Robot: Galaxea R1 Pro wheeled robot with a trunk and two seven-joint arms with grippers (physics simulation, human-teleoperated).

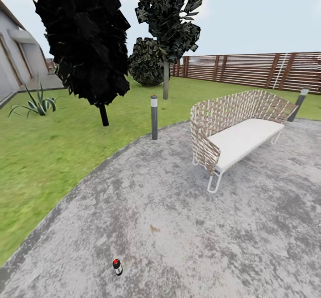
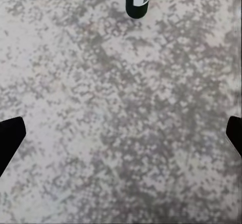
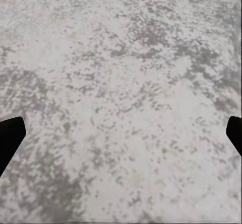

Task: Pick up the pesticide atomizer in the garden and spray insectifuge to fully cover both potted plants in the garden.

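Atomizer (image 1: 117,266) standing on grey patio (image 1: 178,226) at lower left of frame, woven bench (image 1: 236,133) upper right, both grippers' jaws spread wide, released, over paving.

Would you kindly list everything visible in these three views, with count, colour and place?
bottle: one, dark with a red top, standing on the patio near the head view's bottom edge; also in the left wrist view
patio: one, mottled grey, round, foreground
bench: one, woven tan back, white seat and legs, on the patio at right
posts: two, grey; one at the patio's edge, one behind the bench
trees: two, dark, on the lawn
bush: one, dark, behind the trees
spiky plant: one, green, far left
lawn: green, left and behind
fence: brown slats, at the back
house wall: grey, far left
left claw: black tips wide apart, over the patio
right claw: black tips wide apart, over the patio
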